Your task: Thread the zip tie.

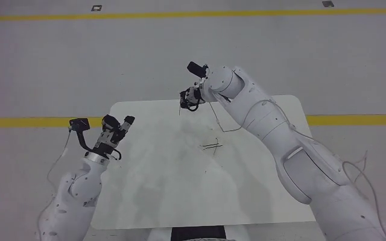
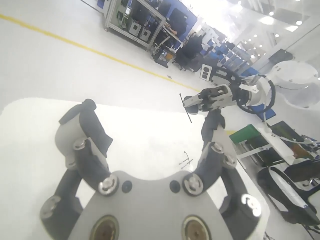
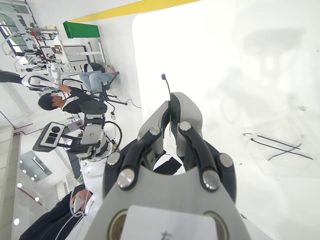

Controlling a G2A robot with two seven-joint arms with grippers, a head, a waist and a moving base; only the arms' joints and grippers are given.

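My right gripper [image 3: 170, 106] is shut on a thin black zip tie [image 3: 167, 86], whose square head sticks out past the fingertips. In the top view that right gripper [image 1: 186, 100] hangs above the far edge of the white table [image 1: 157, 193], the tie [image 1: 180, 109] dangling from it. The left wrist view shows the same right gripper [image 2: 187, 104] farther off with the tie [image 2: 185, 108] pinched in it. My left gripper [image 2: 150, 116] stands open with nothing between its fingers, raised over the table's left edge [image 1: 117, 128].
Several loose black zip ties [image 1: 212, 146] lie crossed near the table's middle, also seen as spare ties [image 3: 280, 146] in the right wrist view and small spare ties [image 2: 186, 162] in the left wrist view. A yellow floor line [image 1: 36, 122] runs behind the table.
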